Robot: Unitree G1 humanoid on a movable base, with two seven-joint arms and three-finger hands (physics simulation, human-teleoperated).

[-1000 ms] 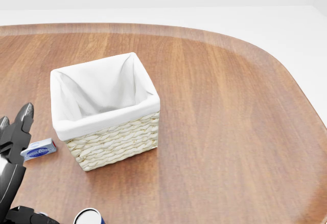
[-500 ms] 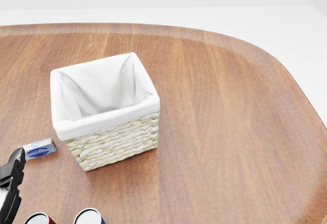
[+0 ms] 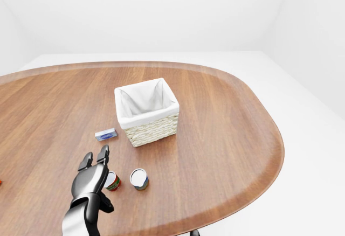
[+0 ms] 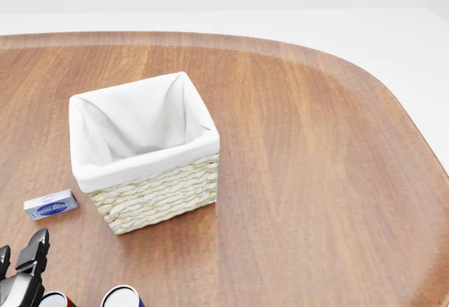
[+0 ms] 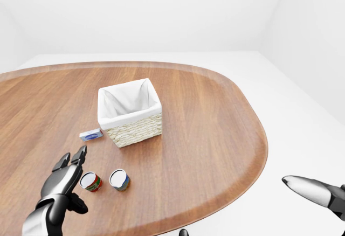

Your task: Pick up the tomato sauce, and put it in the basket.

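Note:
The tomato sauce [image 5: 90,182], a small red can with a white top, stands upright on the wooden table [image 5: 215,139], below and left of the basket in the right-eye view. The wicker basket [image 5: 129,112] has a white cloth lining and nothing shows inside it. My left hand [image 5: 73,163] hovers just left of the red can with its fingers [image 5: 81,151] spread open, holding nothing. In the head view only the can's top [image 4: 55,300] shows at the bottom edge beside the hand [image 4: 21,279]. My right hand [image 5: 312,190] hangs off the table at the lower right, fingers stretched out.
A blue-labelled can [image 5: 119,180] stands just right of the tomato sauce. A small blue-and-white box [image 5: 91,134] lies flat at the basket's left side. The table's curved edge runs along the right and bottom of the eye views.
In the head view my left hand has dropped from the left edge to the bottom left corner, uncovering the small box and the red can's top. Nothing else has moved.

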